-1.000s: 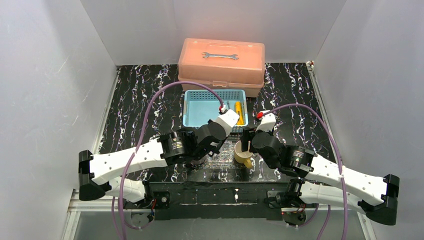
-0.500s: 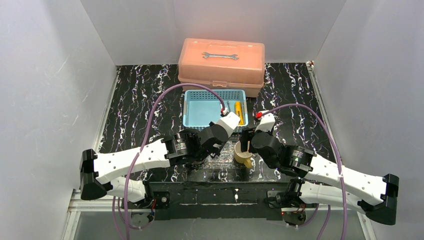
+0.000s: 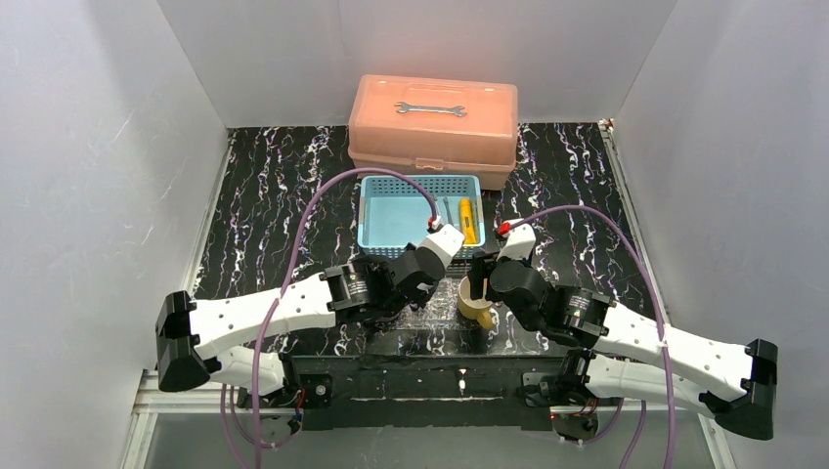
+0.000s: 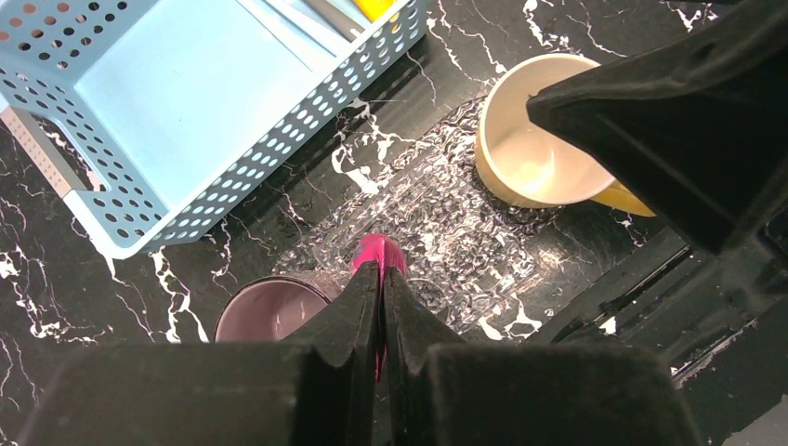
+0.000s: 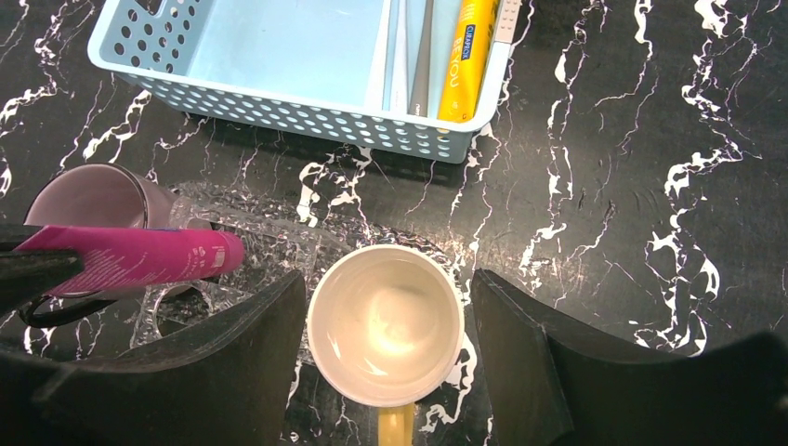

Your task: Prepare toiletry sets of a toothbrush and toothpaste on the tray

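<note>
Where the left end effector pinches it, the magenta tube overhangs the tray.

Tabletop is rocking black with white marble veins. Toolbox at top centre is looking salmon-pink. Basket is showing light blue, dotted with holes. Magenta tube is popping at left, and yellow tube is glowing up top. Tray is glittering clear.
</note>
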`<action>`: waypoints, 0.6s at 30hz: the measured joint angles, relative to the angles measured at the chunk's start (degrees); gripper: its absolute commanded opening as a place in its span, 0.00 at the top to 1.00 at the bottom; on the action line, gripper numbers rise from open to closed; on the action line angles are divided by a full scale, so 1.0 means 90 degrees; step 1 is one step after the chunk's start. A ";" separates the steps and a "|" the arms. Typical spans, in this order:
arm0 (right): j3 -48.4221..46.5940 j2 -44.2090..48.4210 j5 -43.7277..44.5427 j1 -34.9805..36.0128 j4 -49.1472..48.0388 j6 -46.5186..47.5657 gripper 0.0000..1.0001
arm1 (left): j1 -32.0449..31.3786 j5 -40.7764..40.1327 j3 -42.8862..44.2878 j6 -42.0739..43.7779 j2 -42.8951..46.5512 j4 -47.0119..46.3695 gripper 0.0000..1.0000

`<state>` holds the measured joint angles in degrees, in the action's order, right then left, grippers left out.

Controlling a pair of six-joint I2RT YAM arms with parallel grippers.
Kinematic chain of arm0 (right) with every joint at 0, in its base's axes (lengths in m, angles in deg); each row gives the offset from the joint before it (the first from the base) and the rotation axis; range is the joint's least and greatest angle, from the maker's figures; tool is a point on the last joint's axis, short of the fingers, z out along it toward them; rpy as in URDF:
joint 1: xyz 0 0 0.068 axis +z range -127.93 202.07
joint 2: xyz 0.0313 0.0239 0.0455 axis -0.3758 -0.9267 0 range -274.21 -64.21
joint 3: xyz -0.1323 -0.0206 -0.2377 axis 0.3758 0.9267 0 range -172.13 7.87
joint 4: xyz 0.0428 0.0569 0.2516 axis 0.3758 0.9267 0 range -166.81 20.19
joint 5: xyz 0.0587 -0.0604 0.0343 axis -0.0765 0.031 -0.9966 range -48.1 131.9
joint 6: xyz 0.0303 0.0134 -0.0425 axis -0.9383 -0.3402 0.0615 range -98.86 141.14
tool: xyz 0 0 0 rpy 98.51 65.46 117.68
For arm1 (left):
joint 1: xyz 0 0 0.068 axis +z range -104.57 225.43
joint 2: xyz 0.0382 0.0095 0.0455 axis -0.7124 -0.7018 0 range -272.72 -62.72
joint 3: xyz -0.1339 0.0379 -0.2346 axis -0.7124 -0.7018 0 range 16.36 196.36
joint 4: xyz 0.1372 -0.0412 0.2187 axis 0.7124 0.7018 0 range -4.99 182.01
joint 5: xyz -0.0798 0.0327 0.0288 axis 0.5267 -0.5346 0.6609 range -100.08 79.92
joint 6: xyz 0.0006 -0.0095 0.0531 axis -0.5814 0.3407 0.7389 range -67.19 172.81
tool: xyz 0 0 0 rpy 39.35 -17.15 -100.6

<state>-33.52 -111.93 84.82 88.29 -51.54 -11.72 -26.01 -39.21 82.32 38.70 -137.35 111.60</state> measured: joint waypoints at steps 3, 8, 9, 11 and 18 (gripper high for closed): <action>0.0000 0.0000 -0.0017 0.0000 -0.0019 -0.0005 0.26 | 0.0109 0.0061 -0.0095 -0.0046 0.0005 -0.0049 1.00; 0.0005 0.0000 -0.0044 0.0000 -0.0024 -0.0024 0.26 | 0.0267 0.0187 -0.0260 -0.0126 0.0007 -0.0138 1.00; 0.0005 0.0000 -0.0053 0.0000 -0.0024 -0.0024 0.26 | 0.0299 0.0214 -0.0301 -0.0143 0.0012 -0.0155 1.00; 0.0005 0.0000 -0.0061 0.0000 -0.0024 -0.0027 0.26 | 0.0367 0.0287 -0.0393 -0.0175 0.0017 -0.0211 1.00; 0.0007 0.0000 -0.0080 0.0000 -0.0032 -0.0044 0.25 | 0.0544 0.0486 -0.0578 -0.0289 0.0029 -0.0381 1.00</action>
<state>-33.45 -111.93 84.10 88.29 -51.82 -12.12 -21.12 -34.83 77.12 36.10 -137.09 108.17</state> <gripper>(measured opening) 0.745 0.019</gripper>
